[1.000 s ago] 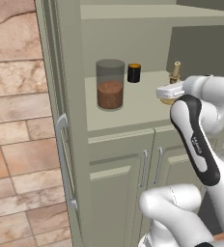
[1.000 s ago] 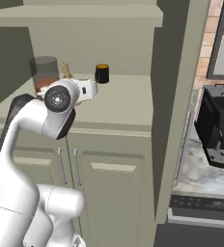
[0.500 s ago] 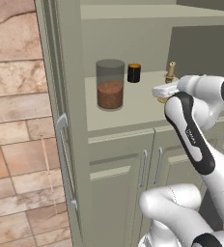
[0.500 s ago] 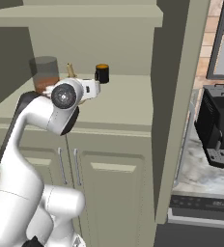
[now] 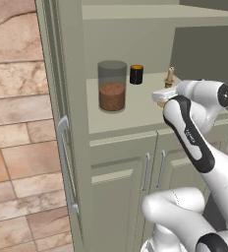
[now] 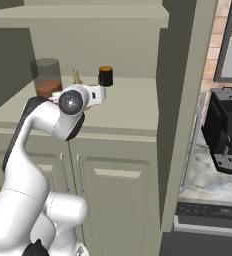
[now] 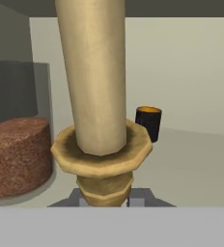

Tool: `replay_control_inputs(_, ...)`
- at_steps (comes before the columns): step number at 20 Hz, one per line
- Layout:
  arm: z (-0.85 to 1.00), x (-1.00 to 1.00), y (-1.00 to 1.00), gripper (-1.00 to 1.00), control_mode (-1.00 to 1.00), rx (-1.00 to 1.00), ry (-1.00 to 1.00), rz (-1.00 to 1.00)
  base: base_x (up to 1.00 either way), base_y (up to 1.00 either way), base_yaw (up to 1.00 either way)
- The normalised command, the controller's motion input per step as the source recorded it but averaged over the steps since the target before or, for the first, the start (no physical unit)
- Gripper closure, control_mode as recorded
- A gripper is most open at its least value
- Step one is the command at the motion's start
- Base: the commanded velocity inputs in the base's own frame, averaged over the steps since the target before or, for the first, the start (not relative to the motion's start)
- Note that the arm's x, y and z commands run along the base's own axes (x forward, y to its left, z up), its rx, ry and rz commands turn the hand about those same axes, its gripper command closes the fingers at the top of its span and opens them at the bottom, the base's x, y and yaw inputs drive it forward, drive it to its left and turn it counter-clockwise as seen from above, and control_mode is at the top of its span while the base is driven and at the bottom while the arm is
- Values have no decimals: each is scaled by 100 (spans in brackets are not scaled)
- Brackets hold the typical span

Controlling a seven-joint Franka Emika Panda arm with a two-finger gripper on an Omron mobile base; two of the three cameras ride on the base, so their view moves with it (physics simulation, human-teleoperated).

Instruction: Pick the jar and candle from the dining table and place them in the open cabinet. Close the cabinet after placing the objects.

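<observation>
The hand (image 5: 161, 96) is clamped on the small gold candlestick with its pale taper, the candle (image 7: 100, 120), upright above the flat cabinet shelf (image 5: 135, 115). Just beyond stands the clear glass jar (image 5: 111, 86) of brown powder, then a short black cylinder (image 5: 136, 74). Since a second ago, hand and candle have drawn toward the jar.

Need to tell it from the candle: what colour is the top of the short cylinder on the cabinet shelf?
Orange, on a black body: the short cylinder shows it best in the hand view.

jar (image 5: 112, 86): clear glass | candle (image 7: 100, 116): matt gold | cabinet (image 5: 121, 167): matt green
</observation>
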Motion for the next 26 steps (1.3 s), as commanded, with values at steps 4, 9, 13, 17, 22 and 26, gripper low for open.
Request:
replay_control_inputs(4,-26,18,0,100,-100,0,1,0,0,0,0)
replay_control_inputs(9,-19,19,0,100,-100,0,0,0,0,0,0)
replay_control_inputs(13,-19,24,0,100,-100,0,2,0,0,0,0)
replay_control_inputs(17,-22,28,0,100,-100,0,4,0,0,0,0)
replay_control_inputs(22,-18,23,0,100,-100,0,2,0,0,0,0)
replay_control_inputs(26,-19,21,0,100,-100,0,0,0,0,0,0)
